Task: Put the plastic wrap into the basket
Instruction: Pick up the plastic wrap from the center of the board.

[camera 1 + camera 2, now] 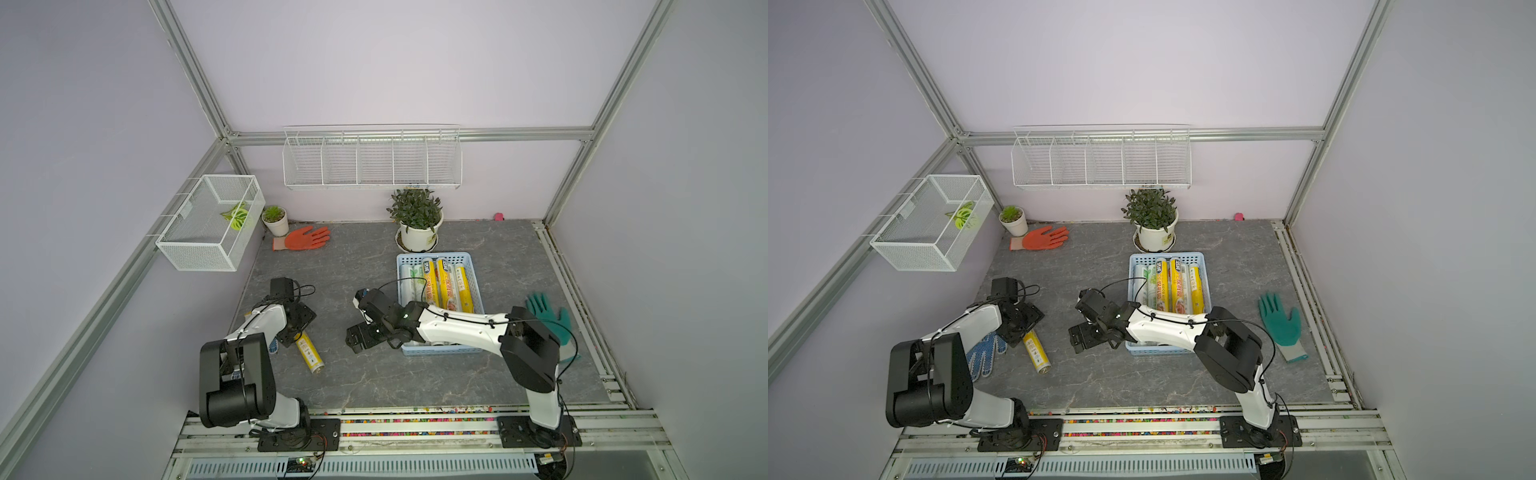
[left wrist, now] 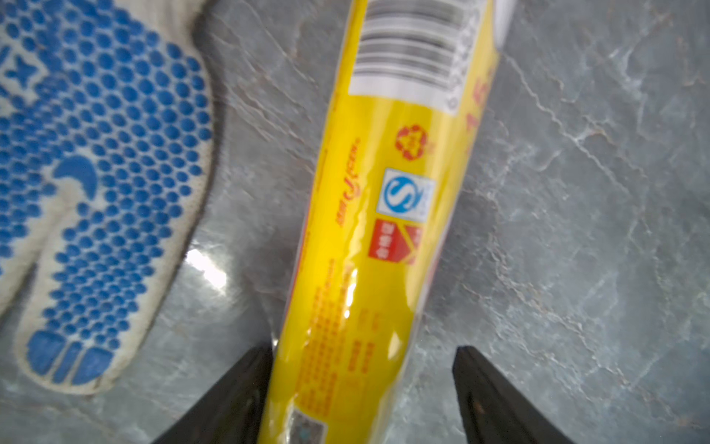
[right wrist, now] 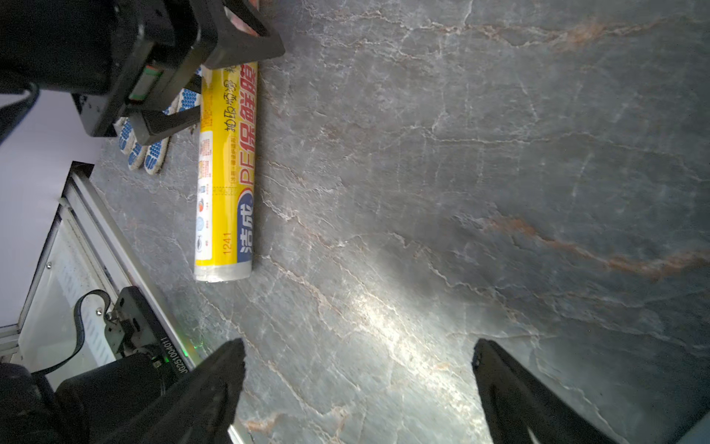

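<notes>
A yellow plastic wrap roll lies on the grey table at the left. My left gripper is down over its far end, open. In the left wrist view the roll runs between the fingers: one finger touches its side and the other stands apart from it. The light blue basket holds several rolls side by side. My right gripper hovers open over bare table left of the basket's near corner, with nothing between its fingers.
A blue-dotted white glove lies beside the roll, under my left arm. A green glove lies right of the basket, an orange glove at the back left. A potted plant stands behind the basket.
</notes>
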Controlling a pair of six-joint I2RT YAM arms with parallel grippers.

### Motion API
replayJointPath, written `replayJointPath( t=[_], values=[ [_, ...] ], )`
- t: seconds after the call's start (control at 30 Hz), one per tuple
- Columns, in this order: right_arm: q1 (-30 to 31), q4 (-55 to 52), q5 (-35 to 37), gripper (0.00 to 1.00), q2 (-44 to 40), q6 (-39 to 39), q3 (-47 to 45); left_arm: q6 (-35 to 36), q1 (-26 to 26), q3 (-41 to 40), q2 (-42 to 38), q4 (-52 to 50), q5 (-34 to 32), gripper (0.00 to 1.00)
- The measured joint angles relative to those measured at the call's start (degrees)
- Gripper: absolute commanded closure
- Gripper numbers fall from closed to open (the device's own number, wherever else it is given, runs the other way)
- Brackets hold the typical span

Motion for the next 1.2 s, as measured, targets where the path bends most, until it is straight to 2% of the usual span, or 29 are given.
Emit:
replayJointPath(
  t=[0.07,0.13,0.23,0.4,0.73,0.97,1.2],
  values=[
    [-0.3,0.1,0.0,0.02,0.0,0.5,-0.1,0.0,-2.5,1.2,1.4,-0.1,-1.1,0.24],
    [-0.6,0.6,0.3,0.03,-0.1,0.9,-0.7,0.2,-4.6,2.4,2.9,0.0,-2.2,0.32],
    [-0.8,1.2,0.7,0.02,-0.6,1.4,-2.4,0.9,-6.3,3.8,4.5,-0.2,-3.1,0.37],
    [-1.1,3.0,1.1,0.03,-3.1,1.7,-4.8,1.6,-6.6,4.4,5.2,-0.5,-3.5,0.45],
    [-3.2,3.8,2.9,0.03,-10.1,2.4,-10.7,2.3,-6.6,4.4,5.2,-0.2,-2.6,0.74],
    [-3.3,4.0,3.4,0.03,-12.6,2.6,-12.2,3.0,-8.4,4.0,2.5,-2.9,1.8,0.76],
    [-3.3,3.9,6.8,0.03,-18.6,2.8,-15.1,2.8,-12.1,4.6,-7.8,-6.3,5.3,0.78]
  ],
)
